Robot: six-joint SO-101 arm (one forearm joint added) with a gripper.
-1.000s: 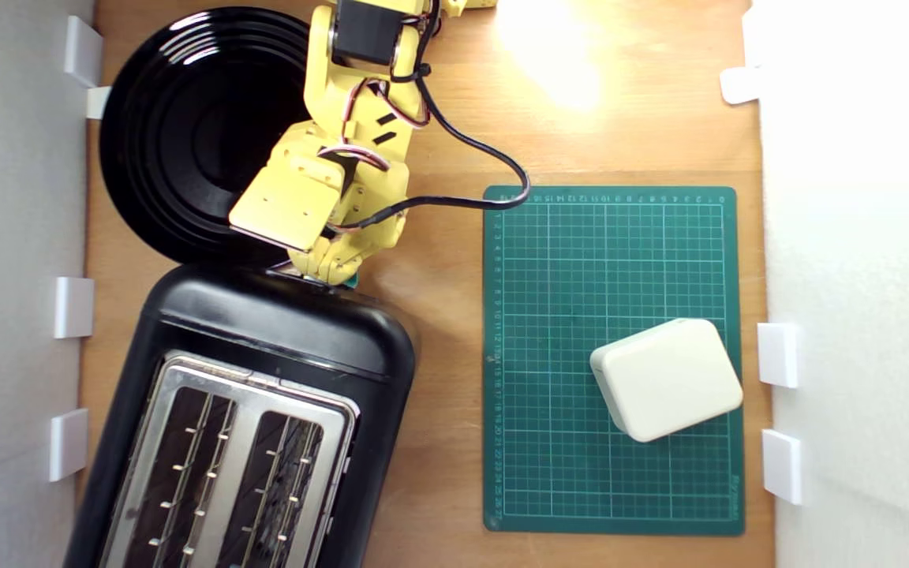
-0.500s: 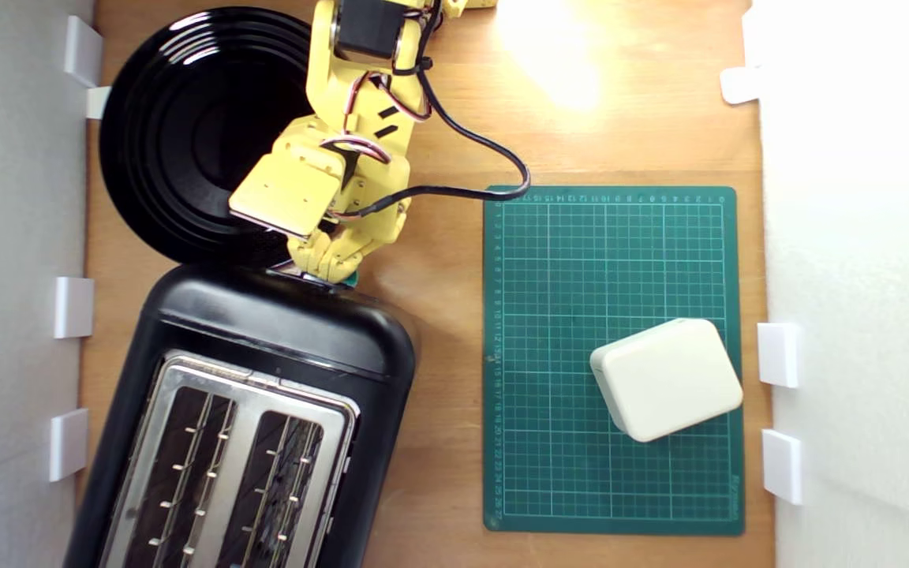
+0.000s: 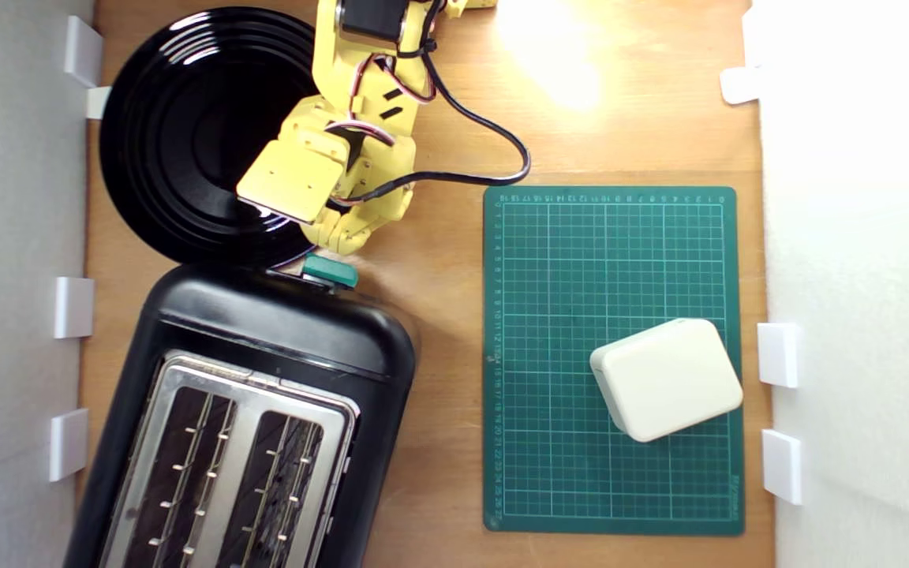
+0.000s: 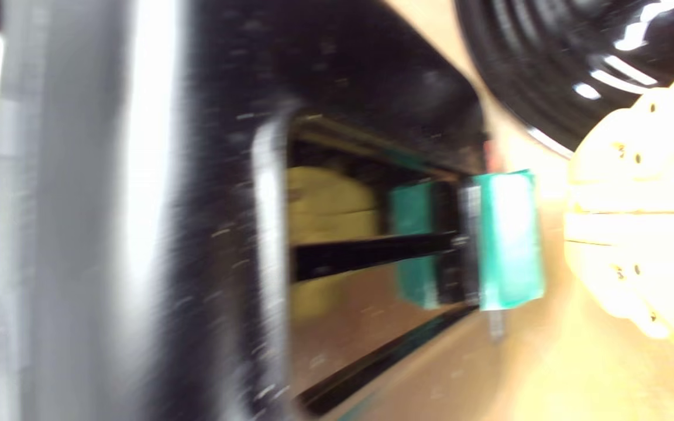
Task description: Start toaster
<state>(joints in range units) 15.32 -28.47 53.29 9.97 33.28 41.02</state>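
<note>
The glossy black toaster [image 3: 281, 323] with its silver top and two wire-guarded slots lies at the lower left of the exterior view. Its teal-green lever knob [image 3: 330, 270] shows at the end nearest the arm. My yellow gripper [image 3: 340, 237] hovers just beyond that knob, a small gap apart, and nothing is held. In the blurred wrist view the knob [image 4: 509, 240] stands out from the toaster's [image 4: 109, 234] dark end panel, close to my gripper [image 4: 629, 215], whose two fingers lie together, shut.
A round black plate [image 3: 194, 134] sits right behind the toaster, partly under the arm. A green cutting mat [image 3: 612, 260] at the exterior view's right carries a white box [image 3: 666, 379]. White walls with brackets [image 3: 74, 306] flank both sides. A black cable [image 3: 494, 150] loops off the arm.
My gripper has drawn back from the toaster's end toward the plate, uncovering the teal lever knob it was on top of before. The toaster has not shifted.
</note>
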